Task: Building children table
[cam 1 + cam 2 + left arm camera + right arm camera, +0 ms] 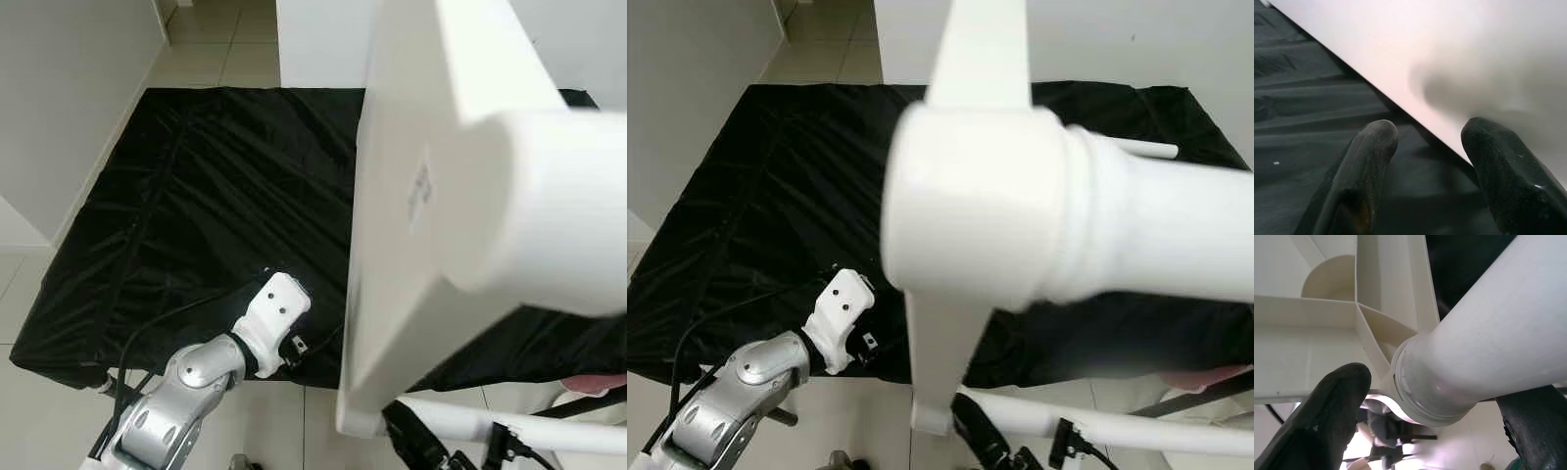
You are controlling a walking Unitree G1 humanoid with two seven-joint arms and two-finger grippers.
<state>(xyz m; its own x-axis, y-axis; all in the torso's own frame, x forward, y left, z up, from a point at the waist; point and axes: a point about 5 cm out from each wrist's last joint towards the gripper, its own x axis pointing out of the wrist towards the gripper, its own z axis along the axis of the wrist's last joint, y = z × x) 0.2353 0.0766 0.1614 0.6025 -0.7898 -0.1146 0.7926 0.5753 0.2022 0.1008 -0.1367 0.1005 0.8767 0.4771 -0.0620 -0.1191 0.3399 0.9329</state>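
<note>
the right gripper pinches a white table leg seated in the tabletop, whose small label is unreadable, over a black sheet, while the left gripper, jaws spread, hovers at its edge

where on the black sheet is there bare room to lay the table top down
The black sheet is bare from the wall-side edge across to the upright table top. It is crowded near the left gripper at the table top's lower edge, and around the leg.

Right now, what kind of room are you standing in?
Probably a room in a home, used as an assembly spot: pale floor tiles, white walls, and a black sheet spread over a raised table under a white tabletop with its leg.
</note>
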